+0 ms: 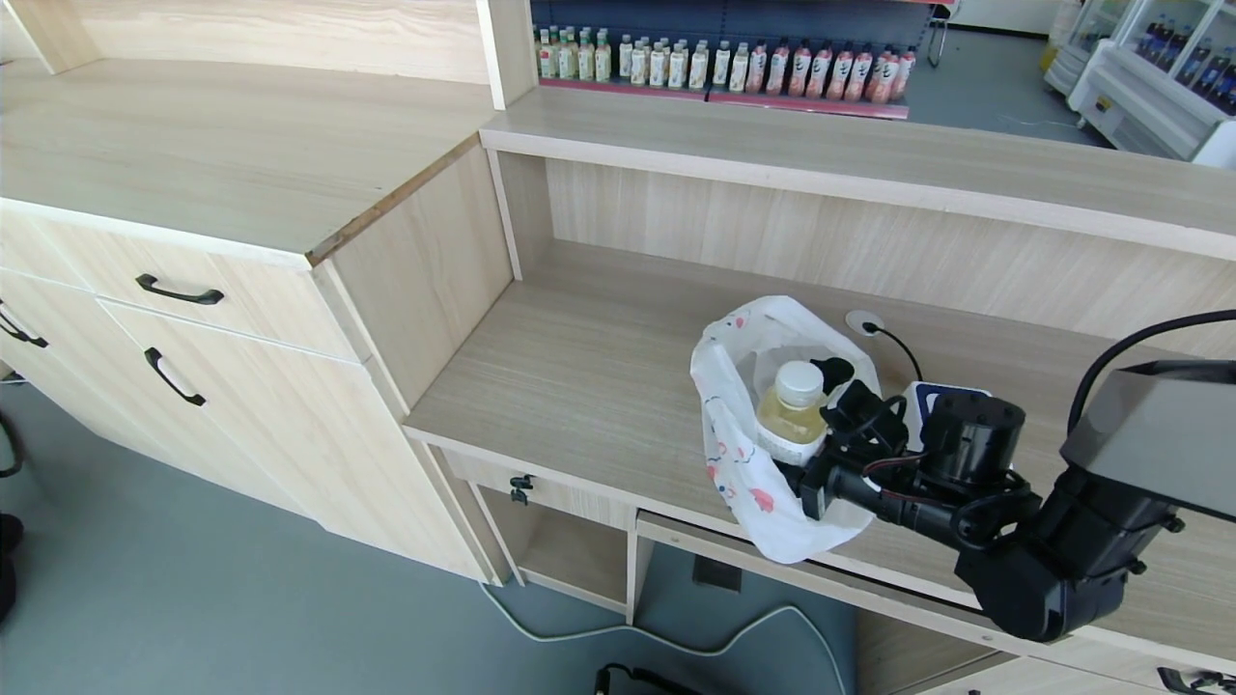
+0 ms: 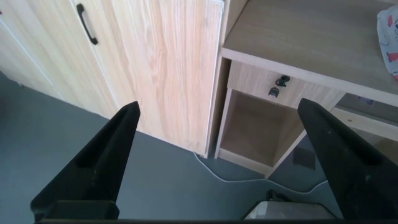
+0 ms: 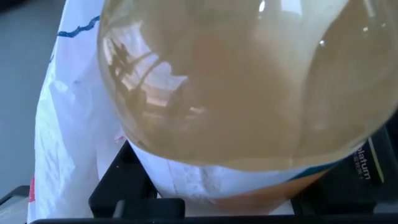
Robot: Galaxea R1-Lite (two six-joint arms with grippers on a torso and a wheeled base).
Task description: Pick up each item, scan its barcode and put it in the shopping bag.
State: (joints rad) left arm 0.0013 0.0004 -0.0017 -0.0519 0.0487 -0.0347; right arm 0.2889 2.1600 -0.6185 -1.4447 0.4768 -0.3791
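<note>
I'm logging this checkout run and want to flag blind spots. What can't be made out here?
- The bottle: barcode unseen. In the head view its lower half is hidden by the shopping bag and the right gripper. In the right wrist view its top is cut off by the edge.
- Anything under the bottle: head view, hidden by the bag's wall.
- White and blue object: head view, mostly covered by that gripper's wrist; unidentifiable.

Right gripper (image 1: 821, 434) clasps bottle (image 1: 794, 405); left gripper (image 2: 219, 106) splayed.
</note>
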